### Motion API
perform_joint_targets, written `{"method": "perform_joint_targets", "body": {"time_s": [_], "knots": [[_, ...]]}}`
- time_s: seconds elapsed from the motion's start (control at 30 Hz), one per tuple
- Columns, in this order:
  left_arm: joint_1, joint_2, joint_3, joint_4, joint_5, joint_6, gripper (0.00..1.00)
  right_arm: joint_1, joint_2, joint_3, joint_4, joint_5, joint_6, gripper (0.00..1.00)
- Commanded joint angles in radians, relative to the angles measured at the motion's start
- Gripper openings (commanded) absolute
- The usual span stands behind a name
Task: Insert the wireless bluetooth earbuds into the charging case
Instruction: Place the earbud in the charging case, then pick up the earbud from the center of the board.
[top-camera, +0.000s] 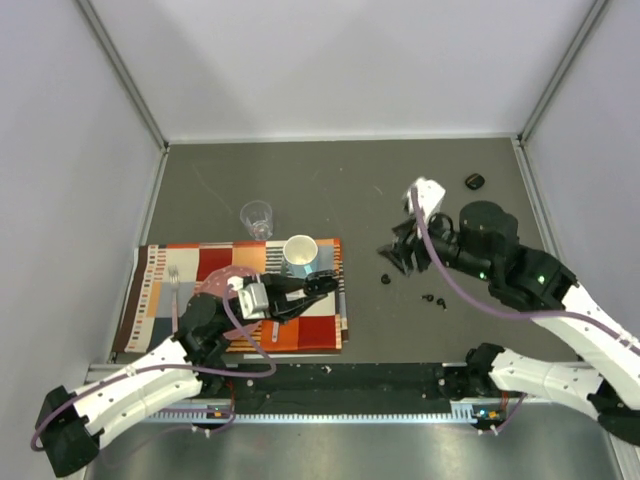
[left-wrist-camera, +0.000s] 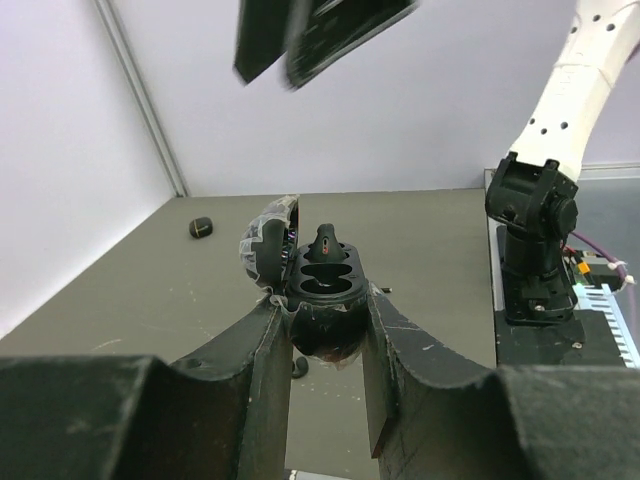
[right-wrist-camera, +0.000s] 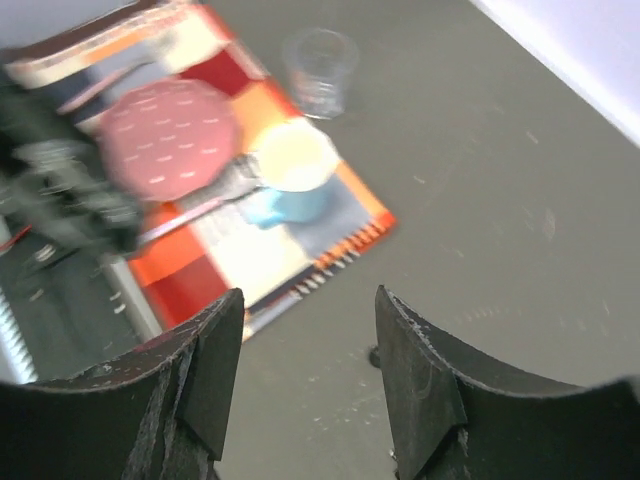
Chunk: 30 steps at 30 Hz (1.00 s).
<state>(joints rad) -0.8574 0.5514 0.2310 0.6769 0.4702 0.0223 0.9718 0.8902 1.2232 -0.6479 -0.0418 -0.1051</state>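
While the mat is crowded, surroundings: the placemat (top-camera: 320, 332) on the left half of the table (top-camera: 340, 180) carries a fork (top-camera: 173, 285), a pink plate (right-wrist-camera: 165, 140) and a light blue mug (top-camera: 300, 255). A clear glass (top-camera: 257, 218) stands on bare table just beyond the mat's far edge.
In the way: the mug sits just beside the left gripper (top-camera: 318, 285), on its far side.
Spare case: a second black case (top-camera: 474, 181) lies near the far right corner, well apart from both arms.
Earbuds: the earbuds (top-camera: 386, 278) lie on bare table right of the mat. One is just beside the right gripper (right-wrist-camera: 308, 310); two more lie close together, nearer the arm bases.
Charging case: the charging case (left-wrist-camera: 325, 290) is clamped between the left fingers over the mat's right edge, its lid swung open to one side.
Left arm: stretched well above the table from the near-left corner across the mat.
Right arm: elbow out to the right, wrist turned toward the mat, jaws apart with only table seen between them.
Unclear: a small black piece stands in the case's far cradle; cannot tell whether it is a bud. The right wrist view is blurred. From above, the plate is mostly hidden under the left arm.
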Motion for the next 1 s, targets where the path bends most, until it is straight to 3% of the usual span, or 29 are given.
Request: {"method": "perform_joint_targets", "body": {"time_s": [0.0, 0.07, 0.17, 0.5, 0.97], "knots": [[-0.003, -0.021, 0.005, 0.021, -0.018, 0.007, 0.00, -0.293, 0.021, -0.099, 0.096, -0.088, 0.211, 0.53], [-0.002, -0.027, 0.007, 0.012, -0.016, 0.005, 0.00, -0.434, 0.071, -0.148, 0.097, -0.141, 0.299, 0.50], [-0.003, -0.042, 0.002, 0.003, -0.019, 0.004, 0.00, -0.484, 0.136, -0.224, 0.126, -0.181, 0.414, 0.47], [-0.003, -0.062, -0.010, 0.006, -0.044, 0.004, 0.00, -0.482, 0.283, -0.441, 0.339, -0.250, 0.547, 0.38], [-0.003, -0.051, -0.012, 0.012, -0.045, -0.007, 0.00, -0.380, 0.562, -0.344, 0.334, -0.087, 0.492, 0.34]]}}
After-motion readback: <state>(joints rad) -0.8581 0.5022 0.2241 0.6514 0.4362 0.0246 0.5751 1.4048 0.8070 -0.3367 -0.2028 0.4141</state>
